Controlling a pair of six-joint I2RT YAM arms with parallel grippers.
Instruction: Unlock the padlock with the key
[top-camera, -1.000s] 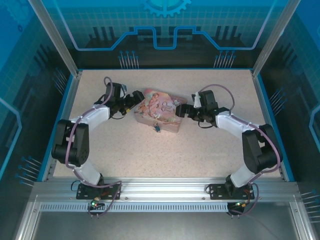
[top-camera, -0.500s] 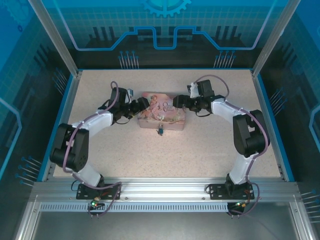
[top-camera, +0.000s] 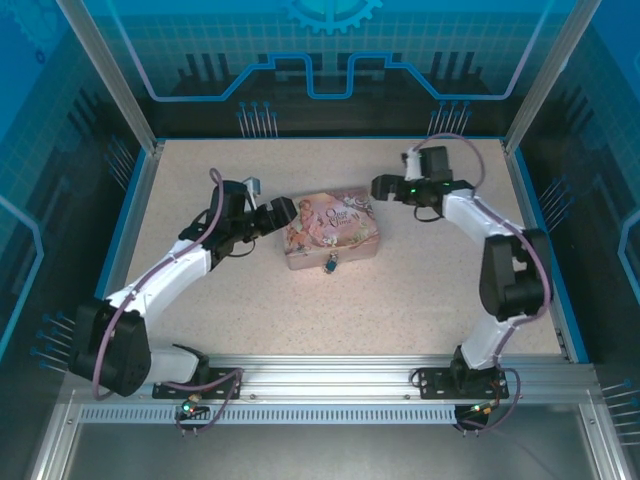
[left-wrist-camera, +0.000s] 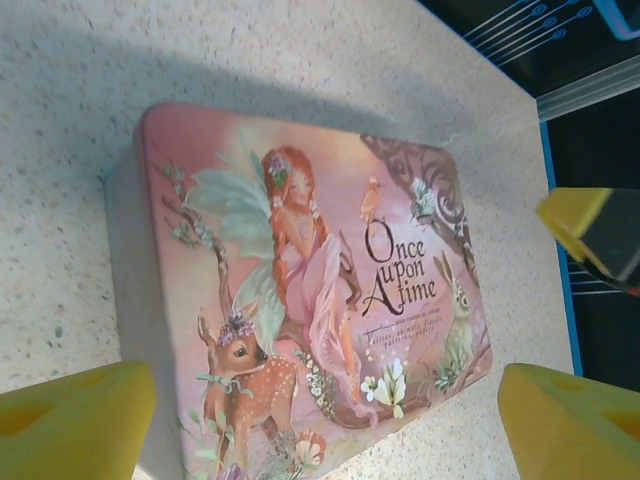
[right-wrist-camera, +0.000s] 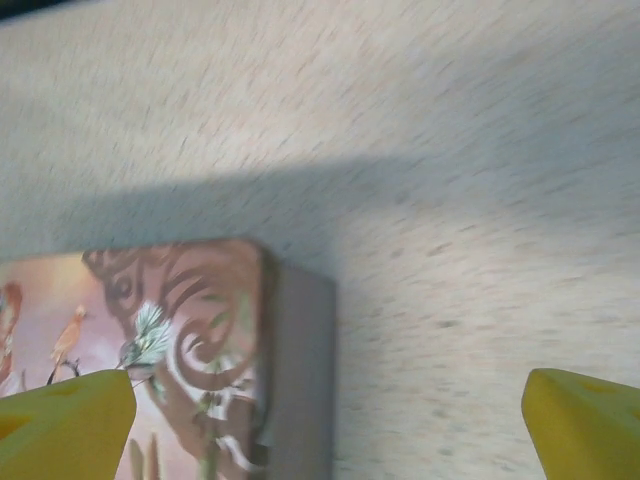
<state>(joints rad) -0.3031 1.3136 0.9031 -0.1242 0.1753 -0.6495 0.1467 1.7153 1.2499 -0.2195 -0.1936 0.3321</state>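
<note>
Padlock (top-camera: 330, 265) hangs off the near long side of the pink tin (top-camera: 335, 222), approx mid-front, lying down onto the table (top-camera: 430, 300). It's tiny from the top cam, so I can't tell if the key is in it, or where the key is at all. Change vs a sec ago: the tin has swung round. Before, its right end slanted toward the arm bases; now that end tips away to the far side, and the padlock has slid a bit right and nearer w/ it. Right gripper (top-camera: 378, 187) was up against the tin's right end and has backed off past the far-right corner, fingers spread, nothing in them. Its wrist cam is blurred, w/ the tin corner near one finger. Left gripper (top-camera: 287, 212) sits at the tin's left end, fingers also wide apart and empty, w/ the lid between them in its wrist cam. Read: looks like both arms were nudging the tin to turn the lock face. No unlocking yet; prob the key still has to be picked up.
</note>
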